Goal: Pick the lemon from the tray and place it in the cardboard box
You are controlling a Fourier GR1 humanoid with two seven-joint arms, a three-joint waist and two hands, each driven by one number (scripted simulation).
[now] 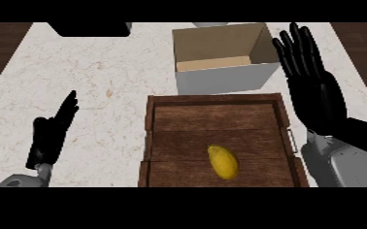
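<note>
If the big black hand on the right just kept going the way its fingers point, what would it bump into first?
Probably nothing. The right hand points up the counter, beside the cardboard box, not at it. Its path looks free to the counter's far edge, though depth is hard to judge.

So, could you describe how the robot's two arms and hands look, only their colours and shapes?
Both hands are black, with long slim fingers and a thumb. The right hand shows a broad black palm above a bulky light grey forearm with smooth panels. The left hand is seen edge-on, narrower, ending in a small grey wrist piece. No cables or markings are visible.
</note>
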